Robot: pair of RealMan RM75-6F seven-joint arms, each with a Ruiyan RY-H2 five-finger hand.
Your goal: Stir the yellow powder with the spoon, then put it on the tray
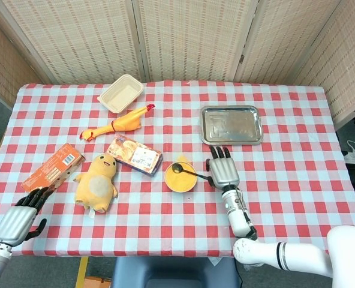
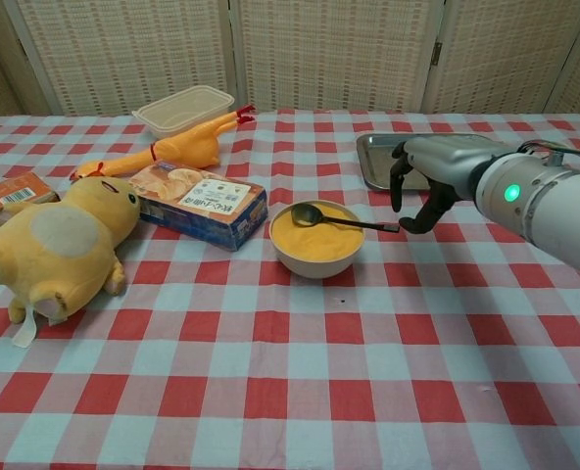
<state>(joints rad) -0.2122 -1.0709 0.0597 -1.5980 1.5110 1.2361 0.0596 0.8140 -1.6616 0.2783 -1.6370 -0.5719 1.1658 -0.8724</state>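
A small bowl [image 1: 180, 176] of yellow powder [image 2: 314, 238] stands mid-table. A dark spoon [image 2: 349, 221] lies across it, its head on the powder and its handle sticking out over the right rim. My right hand [image 1: 223, 171] hovers just right of the handle's tip, fingers apart, and nothing shows in its grasp. In the chest view my right hand [image 2: 429, 186] partly covers the metal tray [image 2: 376, 162]. The tray [image 1: 231, 125] sits empty behind it. My left hand [image 1: 18, 217] hangs off the table's near left corner and holds nothing.
Left of the bowl lie a snack box [image 1: 134, 155], a yellow plush toy [image 1: 96, 180] and an orange carton [image 1: 53, 167]. A rubber chicken [image 1: 119, 123] and a beige container [image 1: 121, 93] are at the back left.
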